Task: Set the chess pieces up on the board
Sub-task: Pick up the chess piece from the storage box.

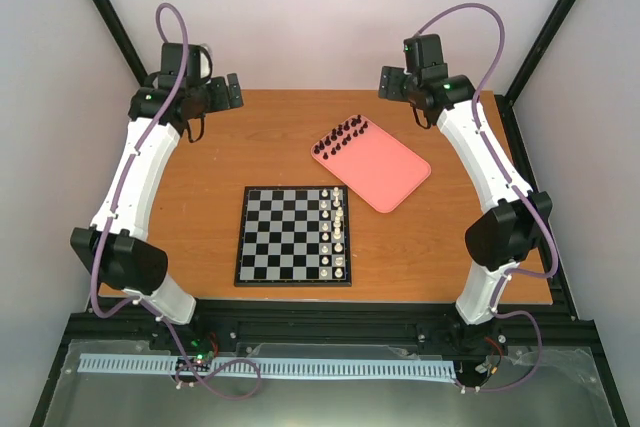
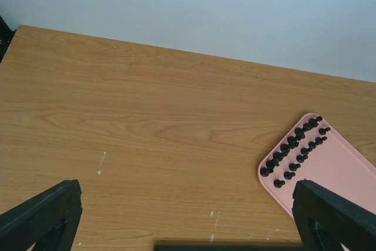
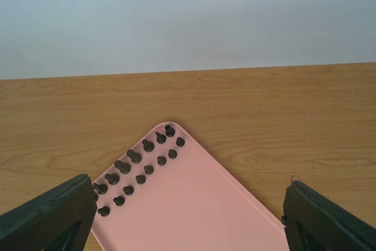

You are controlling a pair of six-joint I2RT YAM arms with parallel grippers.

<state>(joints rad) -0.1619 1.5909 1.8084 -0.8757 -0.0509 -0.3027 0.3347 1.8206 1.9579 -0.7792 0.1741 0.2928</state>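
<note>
Top external view, described from the near edge outward. At 6 o'clock a black rail [image 1: 330, 329] is seen along the edge of the bench [image 1: 200, 187]. Just beyond it, near the middle of the bench, the board [image 1: 280, 237] lies flat. Cream pieces [image 1: 338, 232] are lined up on its two files at 3 o'clock, and its files at 9 o'clock are seen bare.

At 1 o'clock from the board a pink tray [image 1: 390, 175] is set askew. The chess pieces [image 1: 343, 135] are stood in two tight rows along its 11 o'clock edge.

Farther back, the left claw [image 1: 230, 93] is poised at 11 o'clock and the right claw [image 1: 389, 82] at 1 o'clock. Both are spread fully wide, with nothing gripped.

The chess pieces are judged tiny, light, rigid and easily toppled. Each is best pinched at its upper body from above, with care taken over close neighbours.

The bench is smooth wood grain, marked by a few pale scuffs [image 2: 101, 163]. Plain pale walls [image 1: 300, 17] and black frame posts [image 1: 110, 17] are seen behind.
</note>
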